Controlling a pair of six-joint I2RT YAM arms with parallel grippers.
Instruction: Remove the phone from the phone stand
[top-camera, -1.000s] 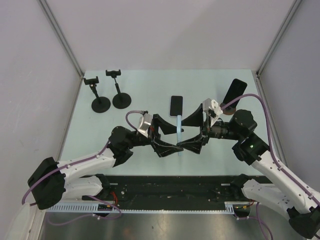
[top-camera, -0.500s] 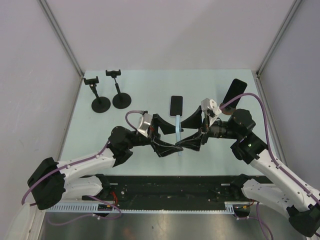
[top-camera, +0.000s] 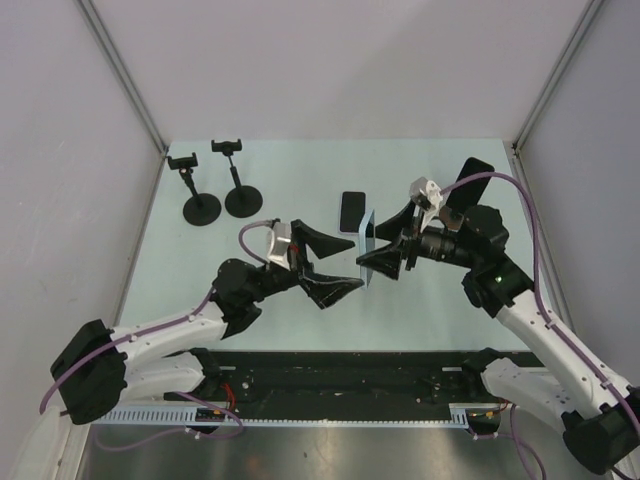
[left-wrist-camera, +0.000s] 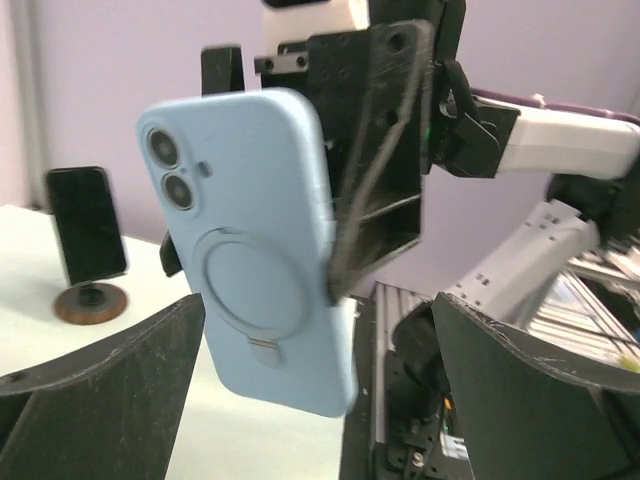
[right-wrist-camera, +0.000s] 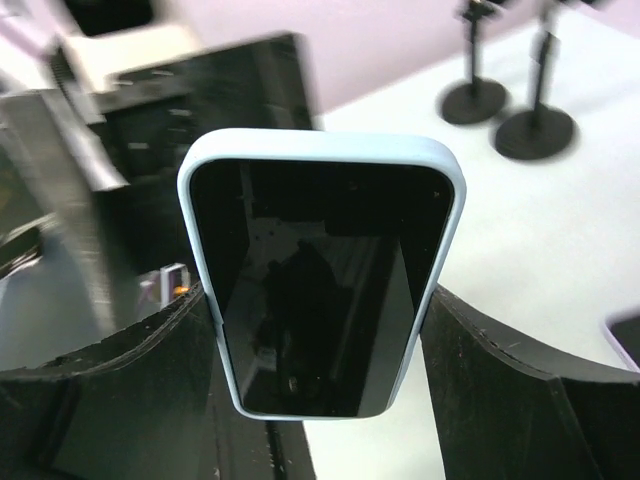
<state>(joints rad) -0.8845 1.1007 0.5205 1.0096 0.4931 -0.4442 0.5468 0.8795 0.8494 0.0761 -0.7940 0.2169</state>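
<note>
Right claw (top-camera: 377, 247) first: it's clamped on the blue phone (top-camera: 367, 250), fingers (right-wrist-camera: 90, 400) pressed on the two long edges low down. The phone is up in the air, off the tabletop (top-camera: 300, 160). On the right wrist camera its dark screen (right-wrist-camera: 320, 290) stands upright, dead centre between those fingers.

Over to the left claw (top-camera: 352, 266): spread wide, holding nothing. On its own camera the blue phone (left-wrist-camera: 250, 250) fills the space ahead, back side on. There are two lenses at 11 o'clock and a round ring in the middle. The phone sits just past the fingertips, and I can't make out any contact.

Moving outward on the top camera, a black phone (top-camera: 352, 211) lies flat on the tabletop at 11 o'clock from the blue one, close by. At 2 o'clock, behind the right arm, a dark phone (top-camera: 467, 185) leans on a round brown stand (left-wrist-camera: 90, 300). Far over at 10 o'clock, well apart, two black stands (top-camera: 202, 208) (top-camera: 243, 198) with clamp tops stand side by side near the back-left corner.
</note>
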